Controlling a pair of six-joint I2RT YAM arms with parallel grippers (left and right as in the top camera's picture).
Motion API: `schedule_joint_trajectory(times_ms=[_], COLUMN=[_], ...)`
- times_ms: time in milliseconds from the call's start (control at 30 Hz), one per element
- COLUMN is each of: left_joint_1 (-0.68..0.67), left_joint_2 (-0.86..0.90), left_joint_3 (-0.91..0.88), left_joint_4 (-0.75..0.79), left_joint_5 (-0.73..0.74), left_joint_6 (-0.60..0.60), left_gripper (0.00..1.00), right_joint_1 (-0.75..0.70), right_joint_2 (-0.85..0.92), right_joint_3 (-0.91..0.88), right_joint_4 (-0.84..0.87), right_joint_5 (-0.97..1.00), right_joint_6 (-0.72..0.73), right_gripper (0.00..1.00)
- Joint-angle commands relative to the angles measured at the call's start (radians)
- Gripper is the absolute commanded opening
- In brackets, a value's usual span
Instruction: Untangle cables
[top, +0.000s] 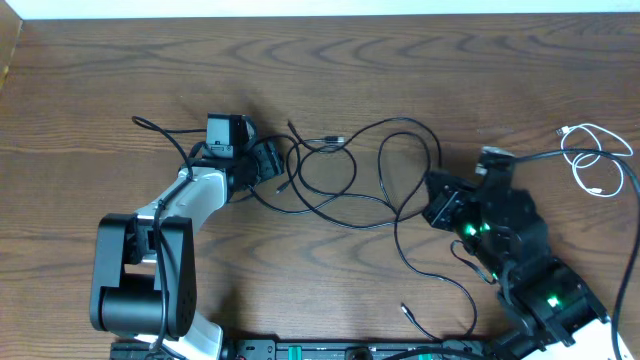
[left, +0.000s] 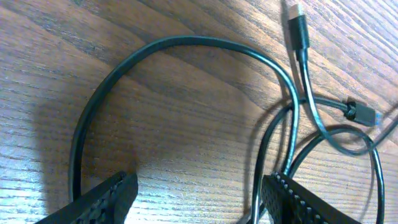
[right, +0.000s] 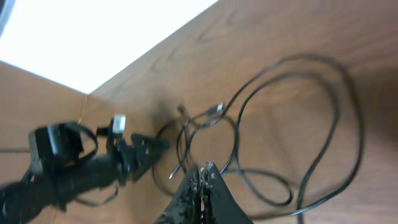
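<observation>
Several black cables (top: 335, 178) lie looped over one another at the table's middle, with a free plug (top: 334, 139) at the top of the tangle. A white cable (top: 594, 158) lies coiled apart at the far right. My left gripper (top: 270, 165) stands open at the tangle's left edge. In the left wrist view a black cable loop (left: 186, 42) curves ahead of my left gripper (left: 199, 193), one strand runs just inside the right finger (left: 298, 200), and two plugs (left: 299, 26) lie beyond. My right gripper (top: 432, 198) is shut at the tangle's right side; in the right wrist view the right gripper (right: 203, 177) has no cable visibly between its fingers.
The table's far edge (top: 320, 14) runs along the top. Both arm bases and a black rail (top: 330, 350) sit at the near edge. A black cable end (top: 405, 310) trails toward the rail. The left arm (right: 93, 168) shows in the right wrist view.
</observation>
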Motion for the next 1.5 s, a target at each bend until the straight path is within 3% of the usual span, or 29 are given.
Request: schedule_joint_trajectory(times_ms=[0,133,600,1000,1100,1267,1467], left_joint_1=[0.003,0.003,0.003,0.002,0.002,0.002,0.002], left_joint_2=[-0.002,-0.002,-0.002,-0.002,-0.002,-0.002,-0.002], left_joint_3=[-0.006,-0.006,-0.006,-0.006,-0.006,-0.006,-0.006], left_joint_4=[-0.003,-0.003,-0.003,0.002,0.002,0.024,0.024], left_joint_5=[0.008,0.008,0.009,0.017,0.021,0.111,0.111], left_joint_6=[-0.009,-0.009,-0.009,-0.009,-0.009,0.007,0.006], left_gripper=[0.70,0.70,0.69,0.66,0.66,0.66,0.66], right_joint_1=[0.001,0.001,0.001,-0.024,-0.024,-0.024,-0.023], right_joint_2=[-0.036,-0.046,0.088,0.273,0.315,0.377,0.435], right_joint_3=[0.017,0.017,0.016,0.016,0.016,0.016,0.016], right_joint_4=[-0.002,-0.022,-0.121,-0.122,-0.121,-0.117,-0.097], right_joint_5=[0.157,0.206,0.233,0.245,0.220,0.190,0.187], right_joint_6=[-0.026,-0.025,-0.025,0.025,0.060,0.092,0.093], right_gripper=[0.01,0.01,0.21,0.24,0.30,0.33,0.33])
